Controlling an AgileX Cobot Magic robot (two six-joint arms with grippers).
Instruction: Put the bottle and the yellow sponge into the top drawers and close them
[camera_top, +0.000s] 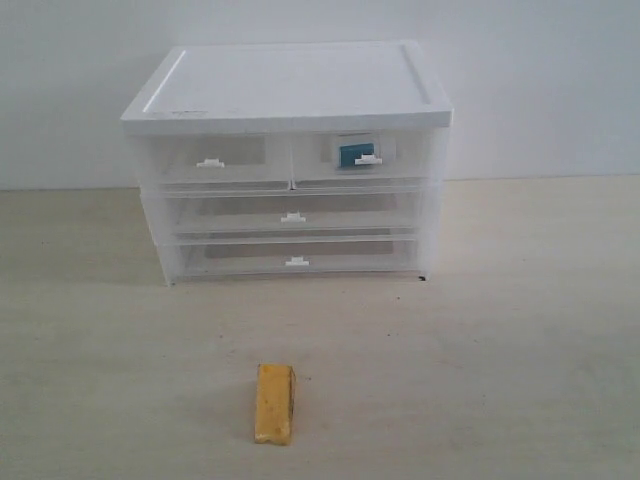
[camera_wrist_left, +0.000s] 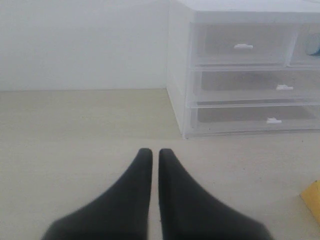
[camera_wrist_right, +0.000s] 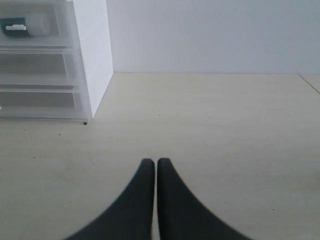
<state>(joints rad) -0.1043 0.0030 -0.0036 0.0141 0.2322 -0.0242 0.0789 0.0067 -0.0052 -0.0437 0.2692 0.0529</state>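
Observation:
The yellow sponge (camera_top: 274, 403) lies on the table in front of the white-topped cabinet (camera_top: 290, 85); a corner of the sponge (camera_wrist_left: 312, 199) shows in the left wrist view. Both top drawers, left (camera_top: 215, 162) and right (camera_top: 362, 158), are pushed in. The teal and white bottle (camera_top: 356, 155) lies inside the right top drawer, seen through its clear front; the bottle (camera_wrist_right: 22, 25) also shows in the right wrist view. My left gripper (camera_wrist_left: 151, 152) and right gripper (camera_wrist_right: 152, 162) are both shut and empty, well above bare table, apart from everything. Neither arm shows in the exterior view.
Two full-width translucent drawers (camera_top: 291, 217) (camera_top: 296, 260) sit shut below the top pair. A white wall (camera_top: 550, 80) stands behind the cabinet. The pale wooden tabletop (camera_top: 500, 350) spreads to both sides and in front.

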